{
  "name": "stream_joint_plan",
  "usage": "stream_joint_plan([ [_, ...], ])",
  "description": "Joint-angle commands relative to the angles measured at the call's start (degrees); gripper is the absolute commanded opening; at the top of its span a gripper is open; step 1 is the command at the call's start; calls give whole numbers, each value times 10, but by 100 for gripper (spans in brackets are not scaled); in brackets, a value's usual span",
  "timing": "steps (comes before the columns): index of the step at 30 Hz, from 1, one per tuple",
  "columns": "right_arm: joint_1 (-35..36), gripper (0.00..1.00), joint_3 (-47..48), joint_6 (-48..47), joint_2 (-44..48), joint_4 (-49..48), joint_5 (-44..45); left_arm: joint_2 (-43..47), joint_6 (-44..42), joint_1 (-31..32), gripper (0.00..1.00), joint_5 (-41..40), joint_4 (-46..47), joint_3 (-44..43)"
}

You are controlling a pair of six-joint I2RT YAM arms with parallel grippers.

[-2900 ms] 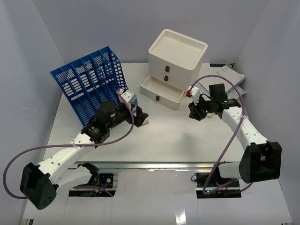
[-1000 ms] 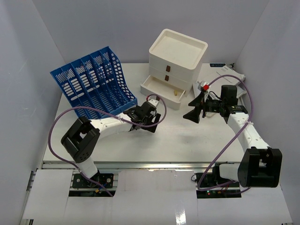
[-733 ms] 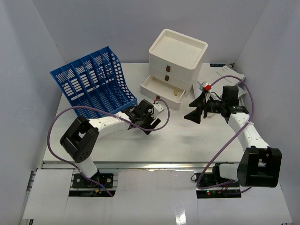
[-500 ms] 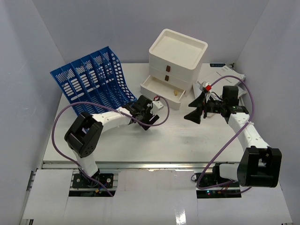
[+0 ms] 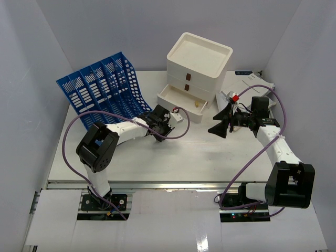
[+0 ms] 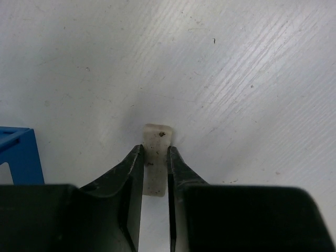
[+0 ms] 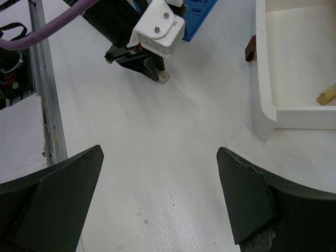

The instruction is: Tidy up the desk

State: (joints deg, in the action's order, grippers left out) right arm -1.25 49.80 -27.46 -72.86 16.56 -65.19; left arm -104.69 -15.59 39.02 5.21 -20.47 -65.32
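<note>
Black fingers of my left gripper [image 6: 155, 153] pinch a small pale block [image 6: 157, 134] lying on the white desk [image 6: 247, 73], near the blue file rack [image 5: 102, 94]. My right gripper [image 7: 159, 152] hangs wide open above the desk, beside the open cream drawer [image 7: 261, 79].

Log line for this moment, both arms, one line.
left fingers: pinching small white block on desk | right fingers: open, empty, above desk near open drawer
</note>
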Motion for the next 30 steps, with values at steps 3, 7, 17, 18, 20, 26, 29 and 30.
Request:
stream_joint_plan([
  [3,-8,94,7,-7,-1,7,-25,27,53,-5,0,86,-7,-10],
  [7,-10,94,8,-9,3,9,-22,75,156,-5,0,166,60,-2],
  [17,-20,94,8,-11,11,8,-11,70,536,-7,1,-27,255,-75],
  [18,-20,94,8,-12,11,8,-10,53,572,-7,2,-65,245,-102],
  [20,-22,94,8,-13,10,9,-7,22,639,-7,5,-103,211,-168],
  [26,-32,93,8,-15,8,12,-12,-119,735,-12,8,-196,90,-359],
  [29,-37,93,9,-15,11,13,-14,-167,760,-21,11,-224,37,-434],
  [30,-38,93,9,-15,12,13,-15,-173,765,-25,12,-226,32,-441],
])
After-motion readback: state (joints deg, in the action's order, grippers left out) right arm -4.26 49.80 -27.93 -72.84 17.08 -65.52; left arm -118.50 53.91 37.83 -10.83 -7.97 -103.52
